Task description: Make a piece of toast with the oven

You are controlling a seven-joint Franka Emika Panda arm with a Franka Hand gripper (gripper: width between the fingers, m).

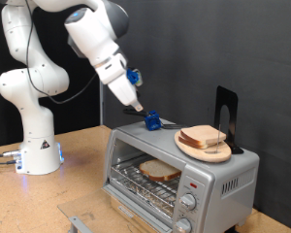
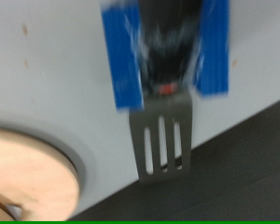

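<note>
A white robot arm reaches down over a small silver oven (image 1: pixel 179 167) on a wooden table (image 1: pixel 78 160). Its gripper (image 1: pixel 150 120) has blue fingers (image 2: pixel 124 56) open above the handle of a slotted metal spatula (image 2: pixel 162 138), and in the wrist view the blade lies at the edge of the oven's pale top. In the exterior view the gripper sits at the top's left part, well apart from the plate.

One piece of toast (image 1: pixel 159 170) lies on the wire rack inside the oven, seen through the front; the glass door is open. On the oven's top, toward the exterior view's right, a round wooden plate (image 1: pixel 189 149) holds more bread (image 1: pixel 205 137), apparently two stacked slices. A black stand (image 1: pixel 227 112) rises behind it.

Judgement: the spatula work goes best with the blade kept flat and low, so it slides under bread rather than pushing it.

Count: one arm, one spatula, one oven, one plate, about three slices, two knobs (image 1: pixel 190 197) visible.
</note>
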